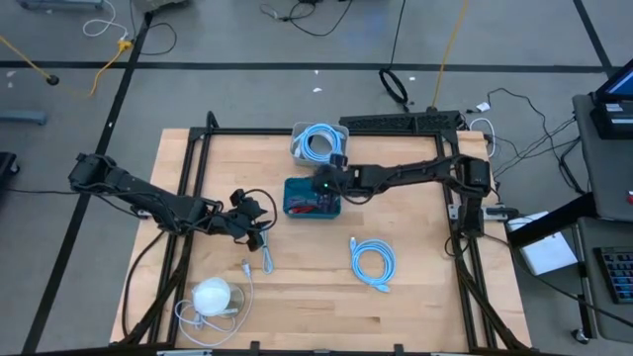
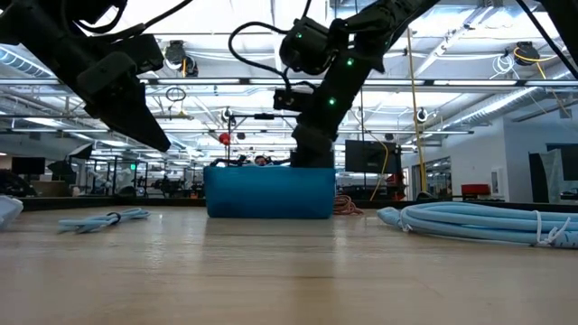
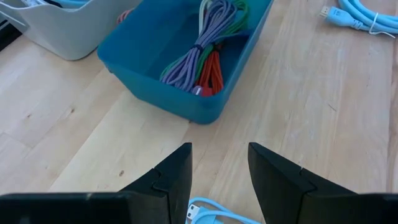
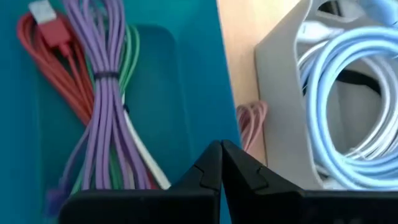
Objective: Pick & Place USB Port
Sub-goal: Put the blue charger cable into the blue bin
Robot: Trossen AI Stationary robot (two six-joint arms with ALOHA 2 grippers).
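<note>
High view: the left gripper [image 1: 259, 225] hangs just above a short pale-blue USB cable [image 1: 265, 259] lying on the wooden table [image 1: 425, 297], nearer than the right gripper [image 1: 318, 186] over the blue plastic bin [image 1: 293, 188].

Left wrist view: jaws apart, the cable's plug directly below them.

Right wrist view: jaws together, empty.

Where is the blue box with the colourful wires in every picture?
High view: blue box at table centre, under the right gripper.
Low view: centre, standing on the table.
Left wrist view: upper middle, beyond the open left gripper.
Right wrist view: fills the left side.
Shared landmark: the grey bin beside it.
</note>
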